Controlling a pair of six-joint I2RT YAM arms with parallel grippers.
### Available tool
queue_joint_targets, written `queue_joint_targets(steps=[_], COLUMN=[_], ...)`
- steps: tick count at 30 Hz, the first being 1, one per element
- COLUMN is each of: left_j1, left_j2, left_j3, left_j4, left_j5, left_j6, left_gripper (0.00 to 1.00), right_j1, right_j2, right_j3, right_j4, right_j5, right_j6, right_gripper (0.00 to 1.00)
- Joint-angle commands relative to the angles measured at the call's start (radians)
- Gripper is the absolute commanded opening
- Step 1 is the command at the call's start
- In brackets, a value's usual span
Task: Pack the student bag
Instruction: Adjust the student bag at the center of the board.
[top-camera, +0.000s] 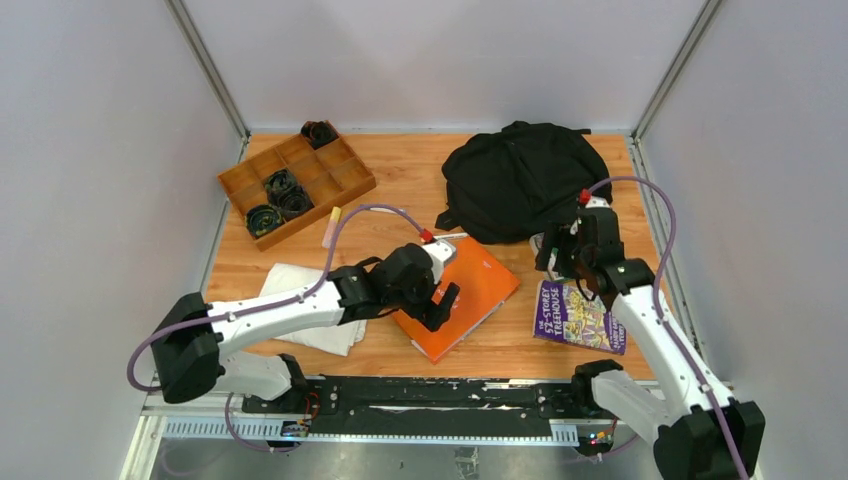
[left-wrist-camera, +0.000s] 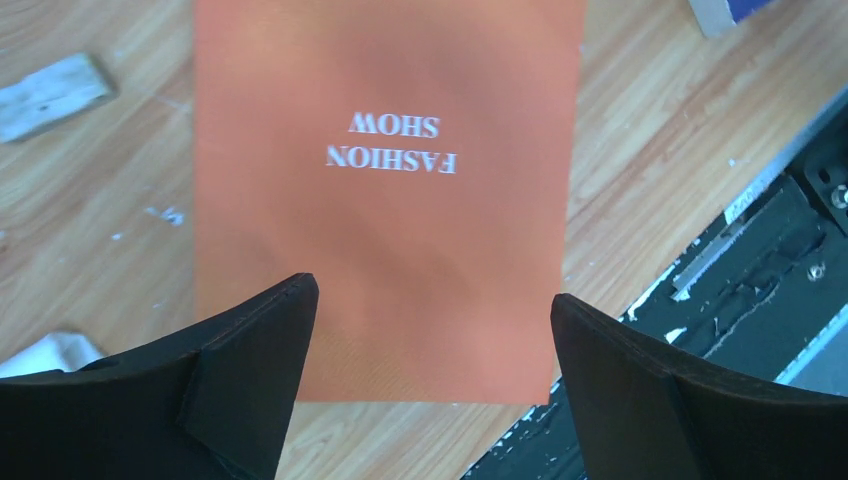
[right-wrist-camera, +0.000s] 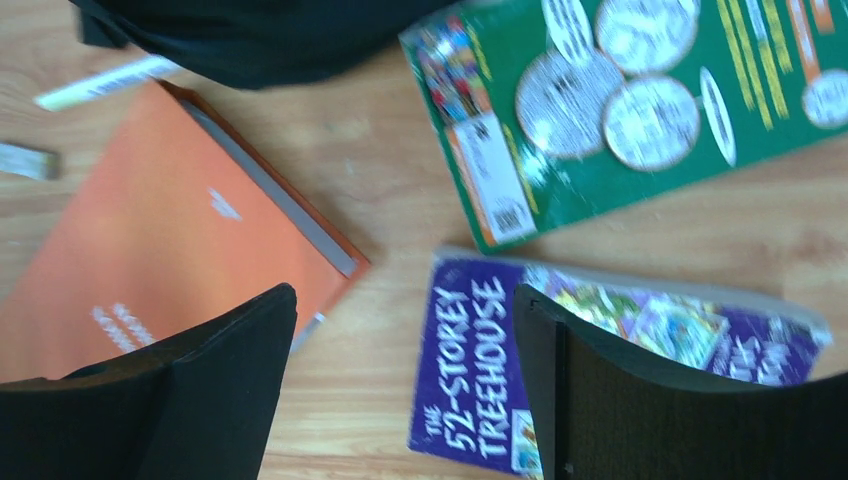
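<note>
- The student bag (top-camera: 520, 178) lies slumped on the far right part of the bench (top-camera: 400, 175).
- A wooden tray (top-camera: 345, 170) sits at the far left, turned at an angle. Black rolled items (top-camera: 283, 190) are in some of its compartments.
- An orange book (top-camera: 480, 285) lies in the middle. The left end effector (top-camera: 438, 308) is over its near-left part, with the fingers apart.
- A purple book (top-camera: 578, 318) lies to the right of the orange one, apart from the bag.
- The right end effector (top-camera: 556, 255) is between the bag and the purple book.
- A white cloth (top-camera: 288, 277) lies partly under the left arm.
</note>
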Motion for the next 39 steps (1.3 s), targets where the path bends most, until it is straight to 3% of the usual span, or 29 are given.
queue_joint_targets(steps=[1, 6, 11, 18, 27, 35, 36, 39], left_j1=[-0.035, -0.015, 0.165, 0.403, 0.411, 0.41, 0.41, 0.411], left_j2=[0.037, -0.05, -0.094, -0.198, -0.212, -0.206, -0.208, -0.208], left_j3=[0.053, 0.06, 0.076, -0.01, -0.058, -0.077, -0.078, -0.08], left_j4=[0.039, 0.026, -0.036, 0.006, 0.023, 0.039, 0.039, 0.041], left_j5=[0.014, -0.092, 0.031, 0.172, 0.171, 0.162, 0.16, 0.159], left_j6=[0.027, 0.042, -0.027, -0.166, -0.185, -0.18, -0.177, -0.173], left_gripper=[0.95, 1.0, 1.0, 1.0, 1.0, 1.0, 1.0, 1.0], right_j1=[0.047, 0.129, 0.137, 0.154, 0.178, 0.189, 0.19, 0.19], right_j2=[0.151, 0.448, 0.737, 1.064, 1.347, 1.433, 1.437, 1.427], right_j3=[0.17, 0.454, 0.734, 1.07, 1.381, 1.425, 1.426, 1.417], right_j4=[0.139, 0.108, 0.056, -0.035, -0.106, -0.106, -0.105, -0.101], right_j5=[-0.098, -0.06, -0.117, -0.215, -0.295, -0.311, -0.304, -0.269], right_j6=[-0.042, -0.136, -0.189, -0.235, -0.215, -0.195, -0.193, -0.187], right_gripper=[0.83, 0.83, 0.82, 0.76, 0.69, 0.69, 0.66, 0.42])
